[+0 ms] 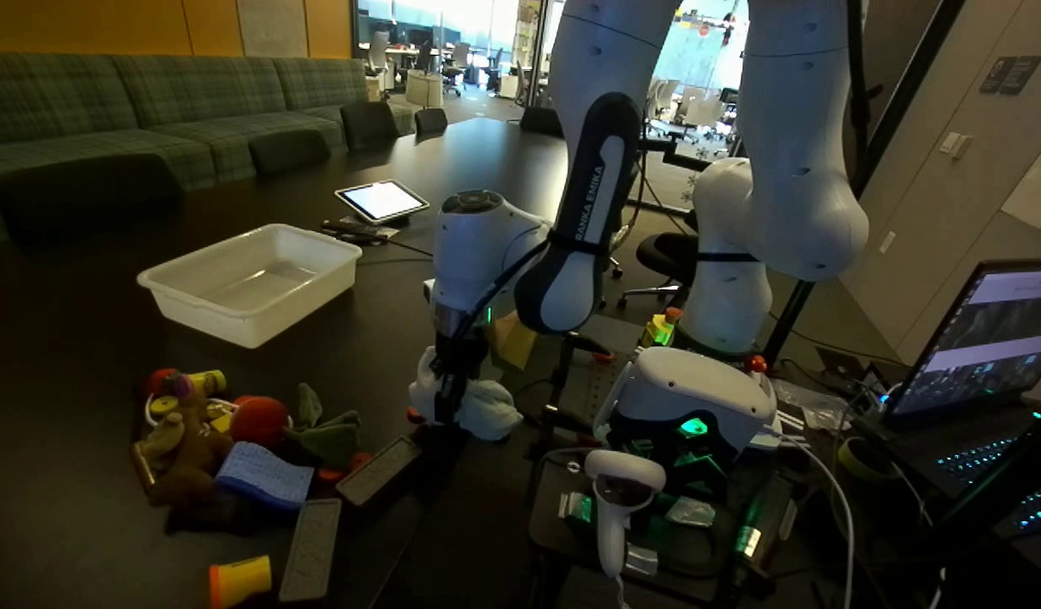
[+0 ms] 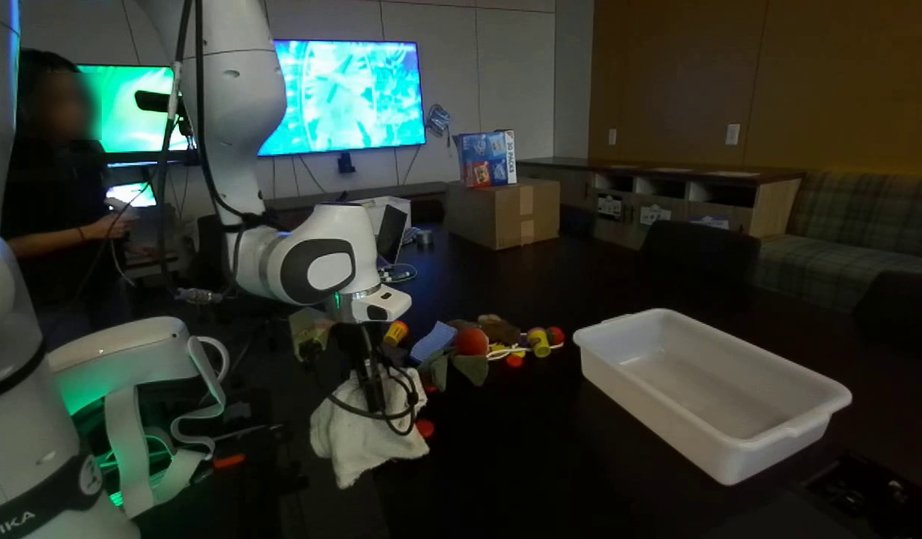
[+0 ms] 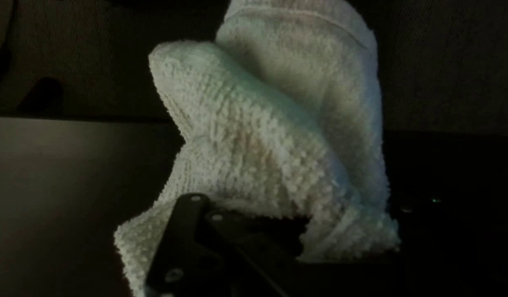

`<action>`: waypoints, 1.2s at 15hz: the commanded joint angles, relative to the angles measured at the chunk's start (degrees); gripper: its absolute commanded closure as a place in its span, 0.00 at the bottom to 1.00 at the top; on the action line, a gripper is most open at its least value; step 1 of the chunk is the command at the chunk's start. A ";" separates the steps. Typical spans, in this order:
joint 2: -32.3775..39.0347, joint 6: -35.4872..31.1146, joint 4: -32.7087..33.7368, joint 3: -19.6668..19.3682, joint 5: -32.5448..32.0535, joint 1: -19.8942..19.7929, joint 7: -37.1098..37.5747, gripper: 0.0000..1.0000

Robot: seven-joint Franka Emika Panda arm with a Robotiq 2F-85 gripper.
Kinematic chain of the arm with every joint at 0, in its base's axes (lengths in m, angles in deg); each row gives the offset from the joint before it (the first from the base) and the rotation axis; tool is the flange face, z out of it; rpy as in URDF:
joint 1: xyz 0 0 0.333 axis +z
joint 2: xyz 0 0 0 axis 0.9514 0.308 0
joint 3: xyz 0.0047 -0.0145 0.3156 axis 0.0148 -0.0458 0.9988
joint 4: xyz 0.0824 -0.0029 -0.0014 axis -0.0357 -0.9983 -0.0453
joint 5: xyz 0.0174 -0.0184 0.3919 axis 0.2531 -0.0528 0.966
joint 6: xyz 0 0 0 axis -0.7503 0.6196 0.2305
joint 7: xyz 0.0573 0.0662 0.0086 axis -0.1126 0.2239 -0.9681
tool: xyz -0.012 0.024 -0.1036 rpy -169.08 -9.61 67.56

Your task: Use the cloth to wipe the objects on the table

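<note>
"What's biggest?"

"The desk (image 1: pixel 72 355), long and dark. Past it, in both exterior views, the sofa (image 1: pixel 55 106). Then the arm (image 2: pixel 236 112), bent down over the desk."

"And next?"

"The box (image 2: pixel 498 213), brown cardboard, in the background of an exterior view. After that the tray (image 1: pixel 304 304), white, standing upright on the desk. Near it lie the toys (image 1: pixel 200 448), clustered, in red, yellow, orange, blue and brown."

"Where's the cloth (image 3: pixel 254 156)?"

"In the tool (image 1: pixel 447 413), near the toys. It hangs in loose folds, and in the wrist view it crosses the line of the desk's edge."

"So the tool is pressed together?"

"Yes, pinching the cloth. Its ends are hidden in the folds."

"Does the cloth touch the desk?"

"I can't tell."

"And the small things?"

"Among the toys, the blue pad (image 1: pixel 265 475) lies slanted, with the red ball (image 1: pixel 260 421) just beside it. The yellow tub (image 1: pixel 248 578) lies on its side, apart from the rest. Smallest is the red bit (image 2: pixel 425 428) near the cloth."
</note>
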 commanded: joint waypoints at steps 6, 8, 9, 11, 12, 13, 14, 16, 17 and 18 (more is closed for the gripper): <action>5.33 1.14 10.35 5.16 1.22 2.18 -1.60 0.99; 5.80 1.65 12.37 3.53 1.50 1.45 -2.50 0.99; 5.46 2.01 12.78 2.95 2.01 0.32 -3.27 0.99; 3.74 2.58 12.69 2.04 3.13 -2.83 -4.96 0.99; 2.83 2.54 12.47 2.32 4.06 -5.01 -6.07 0.99; 1.34 2.45 11.91 2.91 5.39 -7.88 -7.38 0.99; 0.78 1.93 11.76 1.60 5.33 -8.94 -7.40 0.99; 0.67 2.01 11.97 -0.14 5.31 -11.53 -7.57 0.99; 1.01 2.21 12.03 -0.50 5.29 -12.82 -7.88 0.99; 1.32 2.75 11.89 -0.66 5.31 -13.83 -8.21 0.99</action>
